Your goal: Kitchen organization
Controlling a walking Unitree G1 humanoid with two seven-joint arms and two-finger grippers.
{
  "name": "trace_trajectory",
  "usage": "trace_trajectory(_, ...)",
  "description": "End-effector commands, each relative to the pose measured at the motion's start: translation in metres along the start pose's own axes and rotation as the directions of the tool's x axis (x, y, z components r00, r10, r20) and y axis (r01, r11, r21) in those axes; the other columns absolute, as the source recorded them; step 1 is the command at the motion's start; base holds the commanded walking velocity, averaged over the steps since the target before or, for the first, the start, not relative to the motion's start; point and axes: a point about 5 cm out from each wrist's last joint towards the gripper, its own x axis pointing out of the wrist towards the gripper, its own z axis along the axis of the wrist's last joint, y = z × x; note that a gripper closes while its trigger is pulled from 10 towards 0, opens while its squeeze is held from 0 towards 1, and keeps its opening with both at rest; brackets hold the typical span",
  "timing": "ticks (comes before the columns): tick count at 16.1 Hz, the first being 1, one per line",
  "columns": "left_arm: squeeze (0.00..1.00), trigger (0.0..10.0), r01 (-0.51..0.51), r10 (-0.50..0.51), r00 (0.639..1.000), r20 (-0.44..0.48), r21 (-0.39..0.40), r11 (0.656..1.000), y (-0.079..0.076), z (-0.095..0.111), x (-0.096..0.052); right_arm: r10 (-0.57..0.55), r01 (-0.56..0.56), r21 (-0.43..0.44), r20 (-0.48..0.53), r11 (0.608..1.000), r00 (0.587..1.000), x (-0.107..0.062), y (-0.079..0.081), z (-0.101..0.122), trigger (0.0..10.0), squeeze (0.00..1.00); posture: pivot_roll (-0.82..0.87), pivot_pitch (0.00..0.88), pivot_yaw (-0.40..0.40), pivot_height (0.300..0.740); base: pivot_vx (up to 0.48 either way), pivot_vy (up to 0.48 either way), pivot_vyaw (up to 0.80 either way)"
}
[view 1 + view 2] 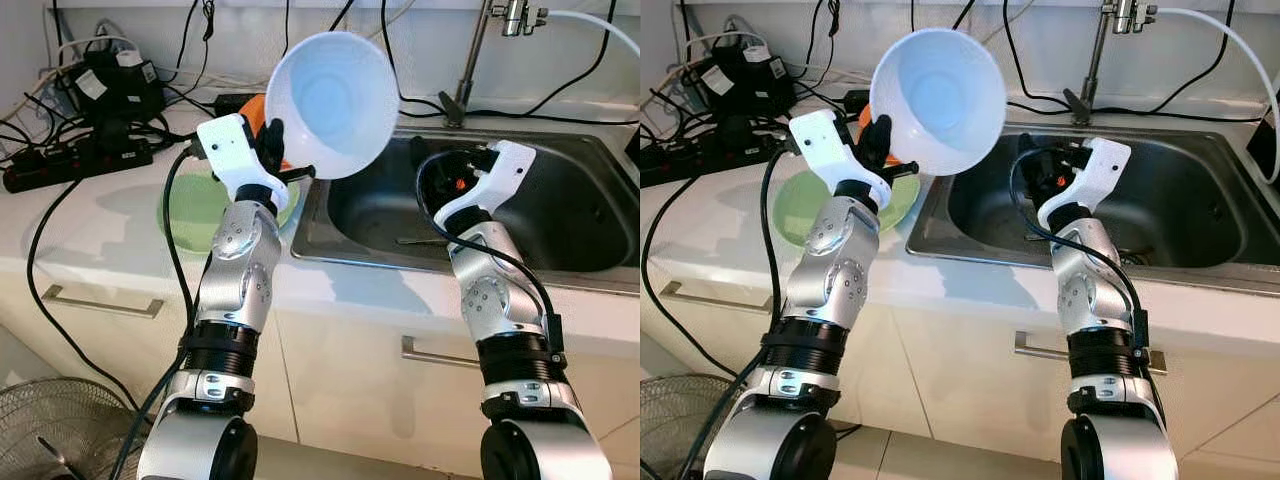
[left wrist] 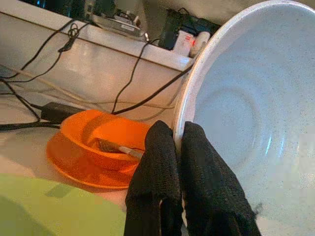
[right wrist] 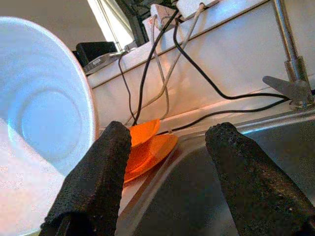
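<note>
I see steel sink [image 1: 560,215] set in white counter [image 1: 90,225]. White bowl [image 1: 332,103] held up tilted over sink's left edge, rim pinched by my left gripper [image 2: 178,147], fingers clenched on it. Green plate [image 1: 195,205] on counter under left arm, orange bowl [image 2: 93,147] behind. Right gripper [image 3: 165,167] over sink, fingers spread, grasping nothing.

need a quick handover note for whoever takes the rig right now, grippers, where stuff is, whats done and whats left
Left gripper: shut on the rim of the white bowl, held tilted in the air between counter and sink.
Right gripper: open, holding nothing, over the sink's left side.
Green plate lies on the counter, orange bowl behind it with a utensil inside.
Done: white bowl lifted.
Left: set the bowl down; its destination is unclear.
</note>
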Motion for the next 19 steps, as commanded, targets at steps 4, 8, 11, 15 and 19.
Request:
trace_trajectory(4, 0.00, 10.0, 0.014, -0.014, 1.000, 0.007, 0.009, 1.000, -0.002, 0.001, 0.000, 0.045, -0.045, 0.043, 0.003, 0.998, 0.999, 0.000, 0.010, 0.002, 10.0, 0.00, 0.04, 0.000, 0.091, 0.740, 0.000, 0.000, 0.00)
trace_trajectory(8, 0.00, 10.0, 0.077, -0.076, 0.997, -0.028, 0.018, 0.997, -0.012, -0.006, -0.002, 0.086, -0.087, 0.085, 0.007, 0.993, 0.996, 0.000, 0.018, 0.002, 10.0, 0.00, 0.04, 0.000, 0.090, 0.740, 0.000, 0.000, 0.00)
trace_trajectory(11, 0.00, 10.0, 0.097, -0.097, 0.995, -0.037, 0.012, 0.995, -0.016, -0.008, -0.003, 0.096, -0.095, 0.091, 0.003, 0.991, 0.995, -0.001, 0.020, 0.002, 10.0, 0.00, 0.04, 0.000, 0.090, 0.740, 0.000, 0.000, 0.00)
trace_trajectory(15, 0.00, 10.0, 0.119, -0.118, 0.992, -0.052, 0.006, 0.993, -0.018, -0.011, -0.004, 0.100, -0.099, 0.096, -0.004, 0.990, 0.995, -0.001, 0.021, 0.000, 10.0, 0.00, 0.04, 0.000, 0.090, 0.740, 0.000, 0.000, 0.00)
trace_trajectory(19, 0.00, 10.0, 0.156, -0.156, 0.986, -0.060, -0.016, 0.988, -0.023, -0.012, -0.006, 0.096, -0.095, 0.095, -0.010, 0.991, 0.995, -0.002, 0.021, -0.001, 10.0, 0.00, 0.04, 0.000, 0.089, 0.740, 0.000, 0.000, 0.00)
